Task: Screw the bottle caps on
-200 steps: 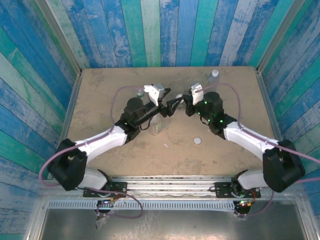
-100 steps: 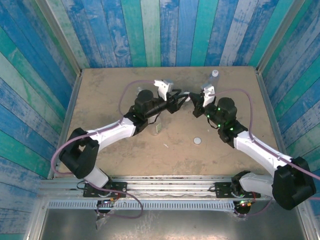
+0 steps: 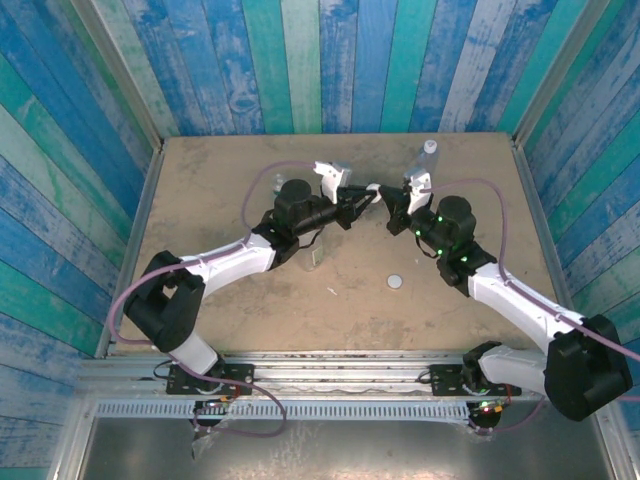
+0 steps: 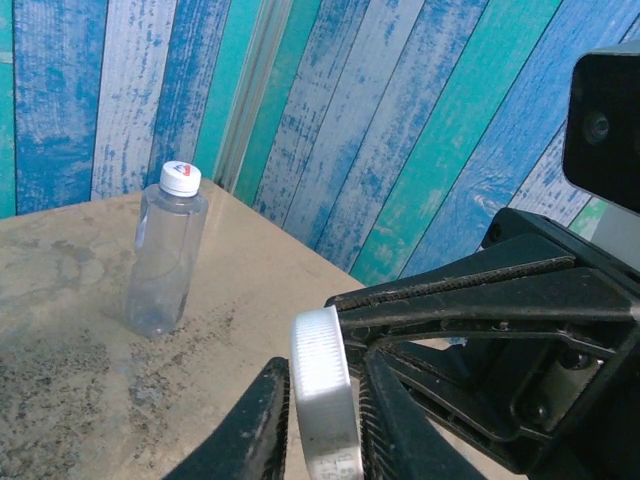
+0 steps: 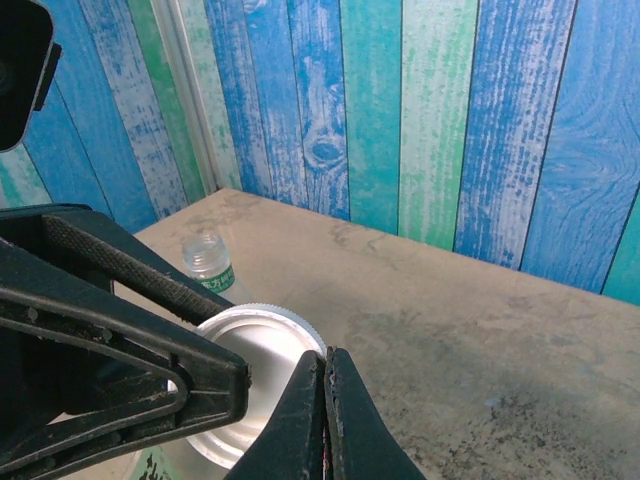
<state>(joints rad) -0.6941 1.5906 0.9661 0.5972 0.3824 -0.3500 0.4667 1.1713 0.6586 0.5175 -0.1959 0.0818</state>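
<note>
1. Your top external camera looks down from above and behind the arms, over the whole table.
2. Your left wrist camera faces the far right corner, close up.
3. Your right wrist camera faces the far left corner; both wrist views share the white cap.

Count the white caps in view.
3. A held cap between the left gripper's fingers, above the table; a loose cap lying on the table, centre-right; a fitted cap on the bottle at the far right corner. Others may be hidden.
</note>
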